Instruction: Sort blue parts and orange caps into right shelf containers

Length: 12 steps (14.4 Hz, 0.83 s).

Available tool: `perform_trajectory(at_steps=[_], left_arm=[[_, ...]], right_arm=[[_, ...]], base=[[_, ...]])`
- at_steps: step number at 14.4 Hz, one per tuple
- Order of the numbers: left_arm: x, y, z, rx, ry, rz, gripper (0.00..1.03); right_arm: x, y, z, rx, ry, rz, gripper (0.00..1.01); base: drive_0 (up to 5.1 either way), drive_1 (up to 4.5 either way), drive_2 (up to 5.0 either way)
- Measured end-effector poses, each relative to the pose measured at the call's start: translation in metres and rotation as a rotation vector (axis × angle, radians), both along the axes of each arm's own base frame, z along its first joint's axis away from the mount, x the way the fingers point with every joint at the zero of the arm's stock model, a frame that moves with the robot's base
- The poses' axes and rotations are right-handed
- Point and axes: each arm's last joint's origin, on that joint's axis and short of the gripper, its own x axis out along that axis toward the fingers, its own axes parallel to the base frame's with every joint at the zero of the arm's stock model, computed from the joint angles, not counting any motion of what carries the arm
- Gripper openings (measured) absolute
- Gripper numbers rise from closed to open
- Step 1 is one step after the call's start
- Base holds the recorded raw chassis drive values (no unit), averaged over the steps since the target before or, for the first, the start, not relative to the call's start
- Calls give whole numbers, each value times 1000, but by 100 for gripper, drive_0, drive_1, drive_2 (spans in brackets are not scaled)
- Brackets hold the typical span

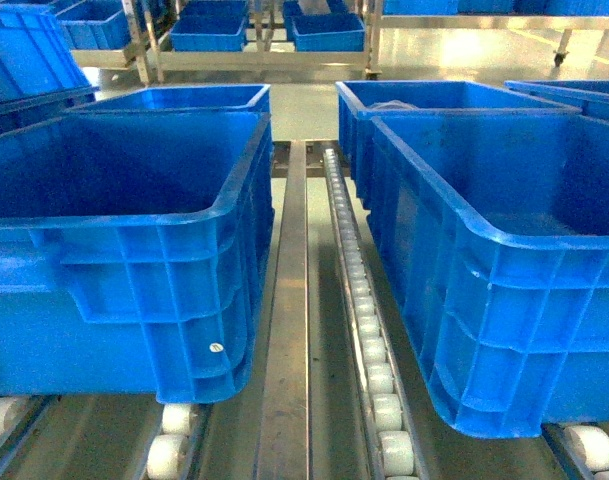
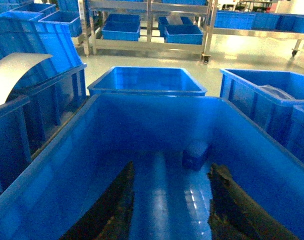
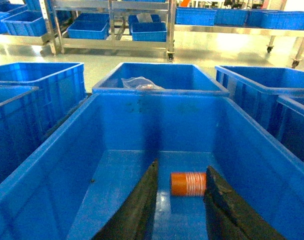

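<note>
Two bright-blue plastic crates, ribbed on the sides and thick at the rolled rim, sit side by side on a steel roller conveyor in the head view: the left crate and the right crate. Between them run a flat steel rail and a line of small white rollers. Neither arm shows in that view.

The right hand hangs inside the right crate, its two dark, rough-surfaced fingers spread apart and gripping nothing. An orange cap, a small ribbed cylinder lying on its side, rests on the glossy crate floor between the fingertips; whether either finger touches it cannot be told.

The left hand hangs likewise in the left crate, jaws open and empty. A small blue part, blocky and hard to make out against the same-coloured plastic, lies on the floor near the far wall, beyond the right-side finger.

Behind each crate stands another of the same make; the one behind the right crate holds a crumpled clear bag. Further back, steel-framed shelves carry more blue crates above a pale, shiny floor.
</note>
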Motion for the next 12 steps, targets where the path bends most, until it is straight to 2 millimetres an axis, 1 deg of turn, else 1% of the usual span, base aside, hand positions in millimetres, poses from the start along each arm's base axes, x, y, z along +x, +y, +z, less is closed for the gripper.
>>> perform_trajectory(at_steps=[2, 3, 4, 8, 9, 10, 11, 12], left_arm=[[-25, 0, -8, 1, 6, 0, 18], [-37, 0, -11, 1, 4, 0, 4], [-45, 0, -13, 2, 4, 0, 2], [-78, 0, -22, 2, 11, 0, 2], [-85, 0, -24, 2, -13, 0, 2], [-90, 0, -30, 2, -1, 0, 2], [-96, 0, -38, 2, 42, 1, 2], [-103, 0, -35, 2, 17, 0, 2]], right_arm=[[-27, -12, -8, 1, 4, -1, 9], [-37, -14, -10, 2, 3, -10, 1], [-47, -13, -13, 3, 6, -2, 2], [-80, -13, -21, 4, 7, 0, 2], [-86, -13, -25, 5, -19, 0, 2], [-92, -13, -34, 5, 31, 0, 2], [-99, -13, -35, 5, 35, 0, 2], [-104, -13, -29, 5, 3, 0, 2]], base=[[0, 0, 0], [0, 0, 0], [0, 0, 0], [0, 0, 0], [0, 0, 0], [0, 0, 0], [0, 0, 0], [0, 0, 0]])
